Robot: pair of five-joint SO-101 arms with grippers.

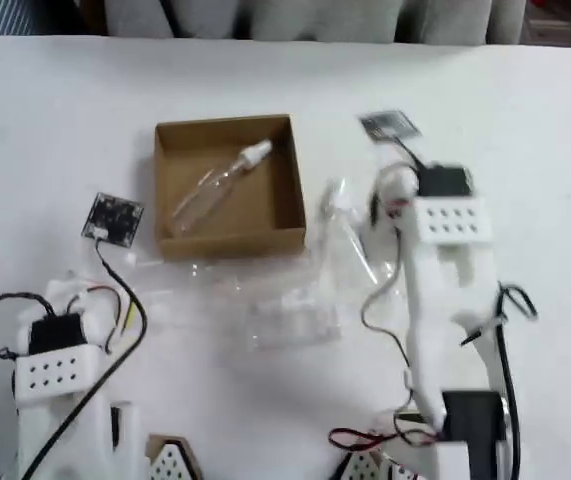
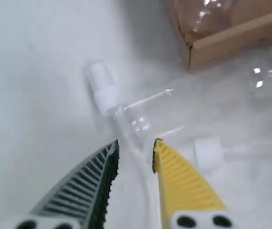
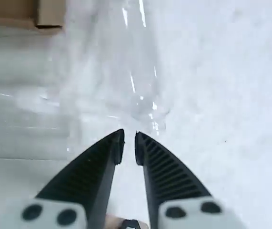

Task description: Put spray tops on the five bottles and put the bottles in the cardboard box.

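Left wrist view shows the left gripper (image 2: 136,148) at the bottom centre of the frame, its grey and yellow fingers partly open and holding nothing. Just beyond the fingertips a clear bottle (image 2: 143,114) lies on the white table (image 2: 31,71), a loose white spray top (image 2: 102,88) beside its left end. Another loose white spray top (image 2: 209,152) lies just right of the yellow finger. A corner of the cardboard box (image 2: 231,40) sits at the upper right.

Right wrist view shows the right gripper (image 3: 128,140) at the bottom centre, its black fingers only a narrow slit apart with nothing between them. Another clear bottle (image 3: 136,71) lies just past the tips, running toward the top of the frame.

High view shows one capped bottle (image 1: 220,180) lying slantwise in the box, above centre.
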